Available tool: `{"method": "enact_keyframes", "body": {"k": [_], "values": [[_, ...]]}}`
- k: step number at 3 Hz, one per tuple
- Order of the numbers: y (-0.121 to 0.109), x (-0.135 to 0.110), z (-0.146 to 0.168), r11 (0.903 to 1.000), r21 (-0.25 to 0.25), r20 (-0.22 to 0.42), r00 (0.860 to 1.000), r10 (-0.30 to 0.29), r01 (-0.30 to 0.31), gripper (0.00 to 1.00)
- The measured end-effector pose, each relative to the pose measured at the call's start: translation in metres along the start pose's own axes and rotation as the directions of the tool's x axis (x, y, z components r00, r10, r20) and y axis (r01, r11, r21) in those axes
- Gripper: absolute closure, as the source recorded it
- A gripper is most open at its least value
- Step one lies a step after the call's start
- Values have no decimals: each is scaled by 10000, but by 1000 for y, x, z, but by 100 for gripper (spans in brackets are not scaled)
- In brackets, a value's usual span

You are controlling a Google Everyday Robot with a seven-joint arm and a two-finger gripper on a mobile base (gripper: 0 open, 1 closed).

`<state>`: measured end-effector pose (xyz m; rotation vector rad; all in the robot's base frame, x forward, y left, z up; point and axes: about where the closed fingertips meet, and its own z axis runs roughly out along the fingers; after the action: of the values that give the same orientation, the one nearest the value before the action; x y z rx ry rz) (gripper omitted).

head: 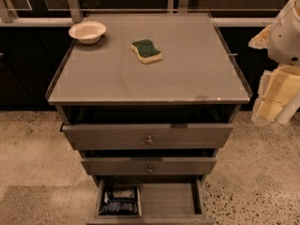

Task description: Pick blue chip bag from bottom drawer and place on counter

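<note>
Blue chip bag [120, 201] is lying flat in the left part of the bottom drawer [171, 200], which is standing pulled out. The bag is sitting close against the drawer's left wall.

Tool [275, 100] is hanging at the right edge of view, beside the cabinet and well apart from the bag. Cannot tell whether it is released or clenched.

Tabletop [187, 74] is carrying a bowl [87, 31] at back left and a sponge [146, 50] toward the back middle.

Handling, as judgement: the bag is looking light, soft and crinkly, with foil likely slipping under a loose hold and contents crushing under a hard one. Am expecting a top-down pinch across the bag's middle to be working best, gathering foil gently. The upper drawers are overhanging the rear of the drawer, so the approach is probably needing to come from the front.
</note>
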<state>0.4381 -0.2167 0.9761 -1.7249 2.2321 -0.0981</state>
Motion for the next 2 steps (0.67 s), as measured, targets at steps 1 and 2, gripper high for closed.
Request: {"method": "enact_keyframes", "body": {"k": [1, 2], "values": [[0, 0, 0, 10000, 0, 0, 10000, 0, 0, 0], [7, 5, 11, 9996, 222, 485, 9986, 189, -200, 0]]}}
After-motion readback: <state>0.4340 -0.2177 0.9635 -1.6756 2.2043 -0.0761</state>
